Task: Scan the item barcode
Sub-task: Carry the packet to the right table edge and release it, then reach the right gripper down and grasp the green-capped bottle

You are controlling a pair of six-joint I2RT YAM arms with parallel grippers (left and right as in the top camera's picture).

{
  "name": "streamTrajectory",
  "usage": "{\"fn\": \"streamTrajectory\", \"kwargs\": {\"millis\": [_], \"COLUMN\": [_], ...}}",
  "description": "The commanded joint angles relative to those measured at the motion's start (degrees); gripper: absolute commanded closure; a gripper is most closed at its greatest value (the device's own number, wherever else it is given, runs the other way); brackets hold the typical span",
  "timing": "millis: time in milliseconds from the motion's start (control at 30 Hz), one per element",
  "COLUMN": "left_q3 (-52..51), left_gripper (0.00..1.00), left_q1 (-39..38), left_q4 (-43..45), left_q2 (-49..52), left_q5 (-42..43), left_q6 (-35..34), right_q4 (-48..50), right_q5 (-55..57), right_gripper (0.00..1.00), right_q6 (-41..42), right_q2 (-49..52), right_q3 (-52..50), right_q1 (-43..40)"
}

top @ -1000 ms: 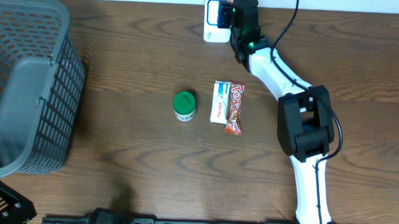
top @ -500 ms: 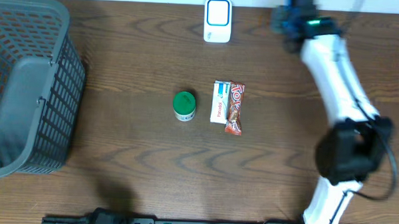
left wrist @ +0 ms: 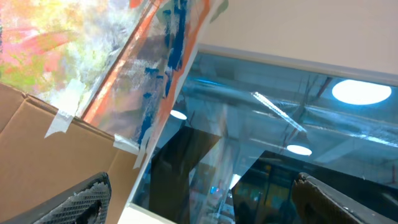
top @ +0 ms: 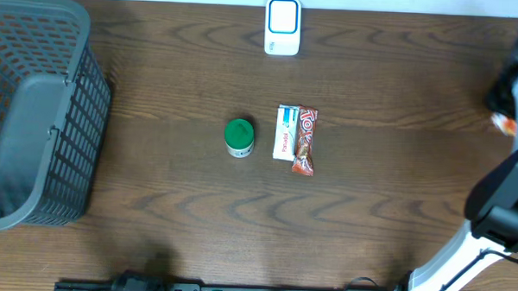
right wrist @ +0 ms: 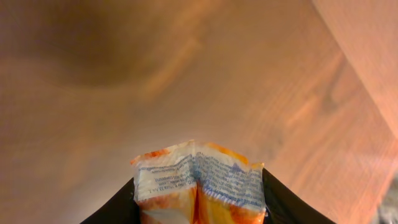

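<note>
My right gripper is shut on an orange and white snack packet, whose printed seam faces the wrist camera above the wooden table. Overhead, that packet shows as a small orange patch at the table's far right edge, under the right arm. The white barcode scanner stands at the back centre, far to the packet's left. My left gripper is open and holds nothing; its camera points up at a ceiling and a cardboard box. It does not show in the overhead view.
A green-lidded jar, a white box and a red snack bar lie together mid-table. A grey mesh basket fills the left side. The right arm's base stands at the front right.
The right arm has swung from the scanner at the back centre over to the table's right edge, with the packet in its grip. The items mid-table have not moved.
</note>
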Motion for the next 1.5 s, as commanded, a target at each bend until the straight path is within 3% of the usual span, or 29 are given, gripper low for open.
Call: {"fn": "streamTrajectory", "kwargs": {"millis": [0,100,133,167,233,400,567,767,933,1033,1067,1133,1233,1333,1467], "left_q3": [-0.20,-0.20,-0.20,-0.20,-0.37,-3.04,-11.21,-24.65,-36.46,-42.10,-44.33,-46.21,-47.19,-47.63,-48.76], "left_gripper": [0.07,0.07,0.07,0.07,0.07,0.07,0.07,0.07,0.07,0.07,0.07,0.07,0.07,0.07,0.07], "left_q1": [0.22,0.07,0.07,0.07,0.07,0.07,0.07,0.07,0.09,0.07,0.07,0.07,0.07,0.09,0.13], "left_q4": [-3.78,-10.60,-12.79,-14.53,-16.37,-17.11,-16.52,-4.50,6.45,10.69,11.41,9.42,2.58,-2.54,-4.61], "left_q2": [-0.39,-0.37,-0.37,-0.37,-0.37,-0.37,-0.37,-0.37,-0.37,-0.37,-0.37,-0.37,-0.35,-0.35,-0.35], "left_q5": [-0.35,-0.33,-0.33,-0.33,-0.33,-0.33,-1.51,-3.80,-3.80,-3.76,-3.76,-3.54,-3.56,-3.72,-4.66], "left_q6": [0.57,0.55,0.57,0.55,0.52,0.46,0.07,-0.37,-2.91,-8.96,-14.73,-22.67,-29.31,-31.01,-31.19], "right_q4": [0.50,2.51,3.67,4.68,6.01,6.16,-0.07,-8.52,-13.99,-16.31,-17.73,-18.75,-18.62,-18.25,-16.98], "right_q5": [1.16,-0.52,-1.62,-3.15,-6.88,-11.74,-17.55,-27.63,-27.67,-27.69,-28.09,-30.45,-38.14,-43.63,-43.43], "right_gripper": [0.56,0.55,0.50,0.40,0.01,0.01,0.01,0.01,0.01,0.01,0.01,0.01,0.01,0.01,0.01], "right_q6": [0.00,0.13,0.13,0.13,0.04,-3.13,-2.89,-2.84,-1.25,0.37,1.57,1.66,1.62,2.36,9.84], "right_q2": [0.96,1.25,1.25,1.25,1.25,1.18,1.18,1.16,1.16,1.16,1.16,1.18,1.18,1.18,1.64], "right_q3": [-2.69,-5.79,-7.10,-8.15,-9.29,-7.45,1.09,12.66,18.27,19.61,19.76,19.74,19.69,19.69,19.69], "right_q1": [-5.29,-9.38,-10.73,-12.02,-14.03,-16.87,-16.20,-11.08,-0.26,8.41,14.23,20.98,29.90,38.66,48.35]}}
